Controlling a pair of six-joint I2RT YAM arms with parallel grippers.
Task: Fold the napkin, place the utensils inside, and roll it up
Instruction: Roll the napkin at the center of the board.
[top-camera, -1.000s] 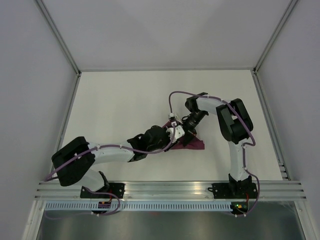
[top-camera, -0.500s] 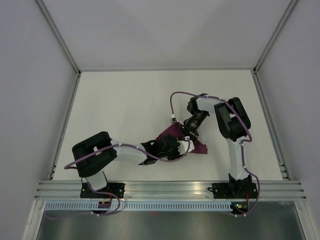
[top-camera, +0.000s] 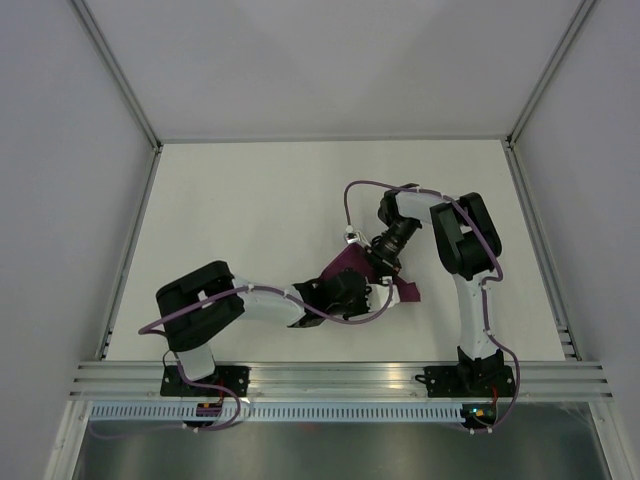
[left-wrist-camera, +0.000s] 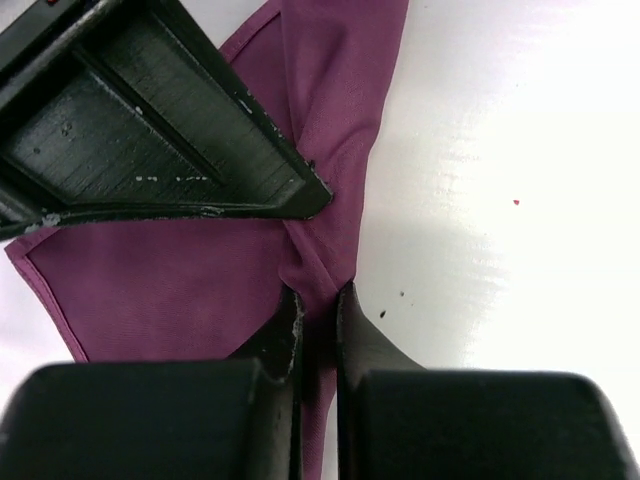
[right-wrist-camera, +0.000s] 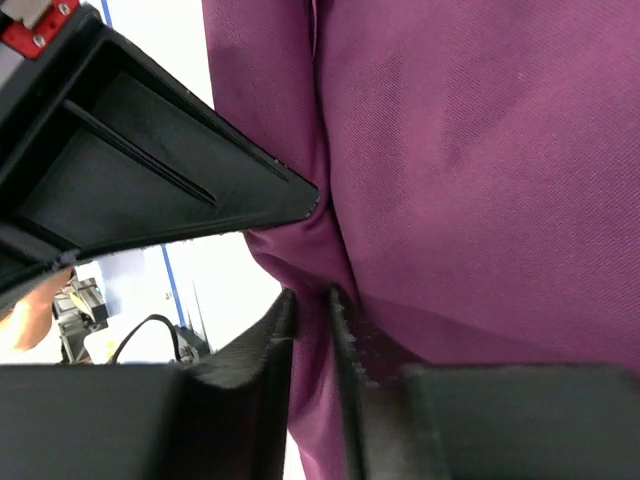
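As the left gripper (left-wrist-camera: 318, 308) and right gripper (right-wrist-camera: 312, 308) each pinch the napkin (left-wrist-camera: 170, 280), opposing tugs could slip it free.

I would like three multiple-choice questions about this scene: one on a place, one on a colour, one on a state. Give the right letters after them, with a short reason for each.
1. Where on the table is the napkin?
A. in the far left corner
B. in the near half, where the two arms meet
C. hanging over the right edge

2. What colour is the napkin?
A. magenta-purple
B. white
C. green

3. In what state is the left gripper?
A. wide open above bare table
B. shut on a fork
C. shut on a fold of the napkin

Answers: 1 B, as the top view shows the cloth under both wrists; 2 A, as every view shows that colour; 3 C, as the left wrist view shows cloth pinched between its fingers.
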